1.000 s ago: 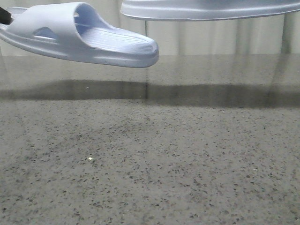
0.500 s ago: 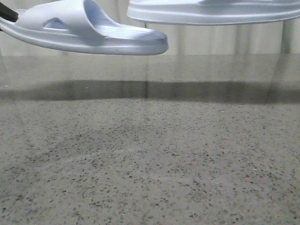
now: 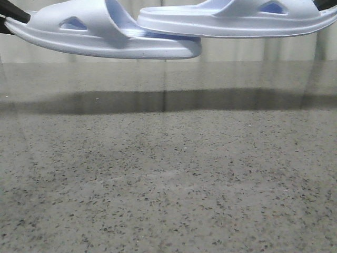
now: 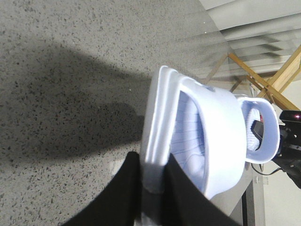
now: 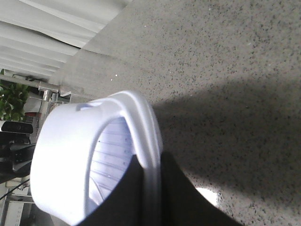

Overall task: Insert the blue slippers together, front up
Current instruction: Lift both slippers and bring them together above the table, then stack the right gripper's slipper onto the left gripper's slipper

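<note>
high above the speckled table (image 3: 168, 179), at the far top of the front view, the two blue slippers are held in the air, heels toward each other. the left slipper (image 3: 100, 34) comes in from the left, sole down, strap up, its heel pointing right. the right slipper (image 3: 237, 21) comes in from the right with its heel pointing left, and that heel overlaps the left one's heel, seeming to lie just over its footbed, though from this low angle i cannot tell whether they touch or only cross in the line of sight.

the left gripper (image 4: 153, 188) has its dark fingers clamped on the toe edge of the left slipper, one finger on each side of the sole rim. the right gripper (image 5: 148, 188) pinches the toe rim of the right slipper the same way.

the step in hand looks like the mating itself: heels have met, but neither heel is yet under the other's strap. the next move likely calls for keeping both soles level and lined up along one axis, then sliding the right heel further left beneath the left strap, slowly, since foam can catch on the ribbed footbed and a toe-only grip lets a slipper twist.
</note>
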You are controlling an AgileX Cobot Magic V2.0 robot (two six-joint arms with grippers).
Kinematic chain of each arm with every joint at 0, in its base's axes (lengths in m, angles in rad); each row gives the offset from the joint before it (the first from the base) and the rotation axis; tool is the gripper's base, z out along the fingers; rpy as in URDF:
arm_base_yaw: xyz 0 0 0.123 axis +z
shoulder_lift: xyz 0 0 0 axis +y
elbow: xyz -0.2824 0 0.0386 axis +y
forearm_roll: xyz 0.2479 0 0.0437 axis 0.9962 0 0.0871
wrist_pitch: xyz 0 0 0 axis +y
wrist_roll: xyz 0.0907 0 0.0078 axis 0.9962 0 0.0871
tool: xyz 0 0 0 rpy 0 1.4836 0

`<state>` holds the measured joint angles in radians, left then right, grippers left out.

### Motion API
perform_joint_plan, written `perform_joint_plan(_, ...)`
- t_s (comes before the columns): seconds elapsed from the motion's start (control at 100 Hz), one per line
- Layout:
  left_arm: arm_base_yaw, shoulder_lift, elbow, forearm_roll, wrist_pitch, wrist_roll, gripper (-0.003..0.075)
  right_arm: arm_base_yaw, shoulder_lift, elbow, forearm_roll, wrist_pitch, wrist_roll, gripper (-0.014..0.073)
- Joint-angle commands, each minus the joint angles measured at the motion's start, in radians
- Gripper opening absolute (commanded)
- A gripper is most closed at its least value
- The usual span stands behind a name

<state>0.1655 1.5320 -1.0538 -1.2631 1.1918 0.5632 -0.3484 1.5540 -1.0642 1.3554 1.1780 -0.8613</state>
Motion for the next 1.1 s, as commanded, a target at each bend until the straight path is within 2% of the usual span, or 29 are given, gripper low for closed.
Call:
perform_joint_plan(0.0, -0.007, -0.040, -0.025, -0.084, 0.077, -0.010, 0.0016, 0.017, -0.007, -0.053, 0.054, 0.089, -0.016, -0.0104)
perform_joint_plan(0.28, -0.022, -0.040, -0.025, -0.084, 0.077, -0.010, 0.0016, 0.125, 0.081, -0.098, 0.051, 0.083, -0.016, -0.0104)
perform_joint_plan(0.73, -0.129, 0.000, -0.025, -0.122, 0.077, 0.009, 0.0016, 0.330, 0.179, -0.165, 0.060, 0.033, -0.020, -0.0104)
perform_joint_plan(1.09, -0.148, 0.005, -0.025, -0.128, 0.077, 0.017, 0.0015, 0.411, 0.179, -0.165, 0.062, -0.065, -0.020, -0.0099)
